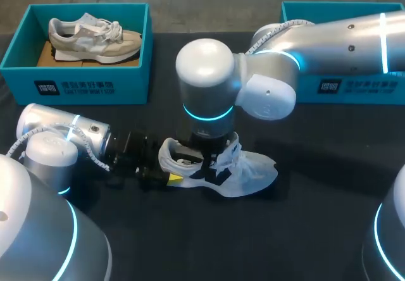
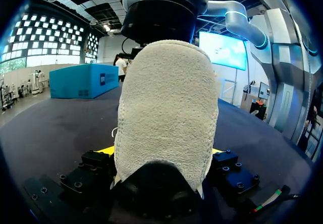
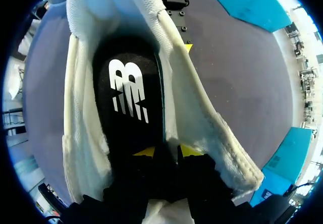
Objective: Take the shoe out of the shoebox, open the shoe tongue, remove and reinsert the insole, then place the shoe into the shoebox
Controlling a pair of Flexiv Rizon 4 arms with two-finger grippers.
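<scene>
1. Shoe [image 1: 247,170]: white; stands on its sole on the black table [image 1: 316,218], approx. centre; toe points to the robot's right, heel to its left; outside both boxes.
2. Left gripper [image 2: 160,151]: arm enters from the left, low over the table; fingers clamp the shoe's heel [image 2: 166,113] from two sides; a yellow tip shows at each side of the heel; opening = heel width.
3. Right gripper [image 3: 166,151]: arm enters from the right, reaches past centre and drops vertically into the shoe opening; in the head view the wrist hides the fingers.
4. Insole [image 3: 128,103]: black w/ white logo; inside the shoe; its edge runs down into the narrow gap betw. the right gripper's yellow tips, which pinch it; fingers nearly closed.
5. Left shoebox [image 1: 76,81]: teal, far left of the table; holds a second shoe [image 1: 95,37], beige/white, toe to the right.
6. Right shoebox [image 1: 354,88]: teal, far right; partly hidden behind the right arm; contents not visible.
</scene>
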